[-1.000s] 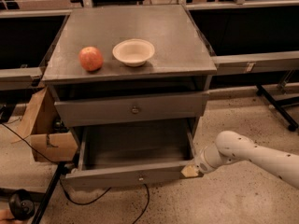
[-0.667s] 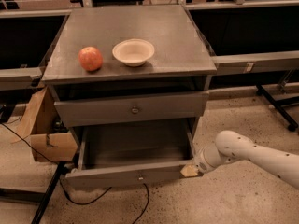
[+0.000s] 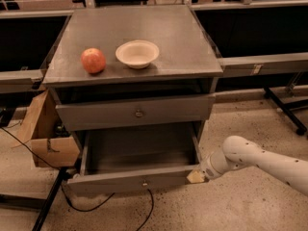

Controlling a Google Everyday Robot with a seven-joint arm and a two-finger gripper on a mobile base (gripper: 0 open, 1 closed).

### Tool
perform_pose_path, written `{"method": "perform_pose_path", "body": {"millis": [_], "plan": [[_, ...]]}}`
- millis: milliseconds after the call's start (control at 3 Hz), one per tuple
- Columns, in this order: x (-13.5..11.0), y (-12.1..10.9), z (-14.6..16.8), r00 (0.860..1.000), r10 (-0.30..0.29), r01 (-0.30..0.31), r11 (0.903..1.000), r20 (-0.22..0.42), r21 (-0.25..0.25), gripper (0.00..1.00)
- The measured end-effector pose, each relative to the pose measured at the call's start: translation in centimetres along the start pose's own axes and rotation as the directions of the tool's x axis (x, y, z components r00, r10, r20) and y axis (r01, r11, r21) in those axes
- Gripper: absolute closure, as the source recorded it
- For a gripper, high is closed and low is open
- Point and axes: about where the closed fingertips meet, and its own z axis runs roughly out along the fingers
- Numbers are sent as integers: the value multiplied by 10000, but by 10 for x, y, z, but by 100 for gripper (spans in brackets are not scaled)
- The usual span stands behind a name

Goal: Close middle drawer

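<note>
At the three-o'clock end of the open middle drawer's point(image 3: 131, 181) front, the gripper point(image 3: 195, 176) is set against the panel; its grasp state cannot be told.

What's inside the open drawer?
Only the bare grey bottom of the middle drawer shows. Its back part is hidden under the upper drawer. The end effector sits at its front right corner.

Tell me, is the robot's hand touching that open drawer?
Touching. The camera view shows the gripper pressed against the right end of the middle drawer front, with no gap between them.
</note>
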Motion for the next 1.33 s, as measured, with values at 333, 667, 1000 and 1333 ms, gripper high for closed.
{"method": "perform_pose_path", "body": {"millis": [333, 667, 1000, 1333], "plan": [[5, -3, 1, 9998, 192, -193, 9998, 109, 12, 100], [6, -4, 3, 9996, 230, -230, 9997, 157, 20, 100], [6, -2, 7, 9994, 262, -261, 9997, 211, -28, 100], [3, -1, 9, 9992, 270, -269, 9996, 307, -43, 100]]}}
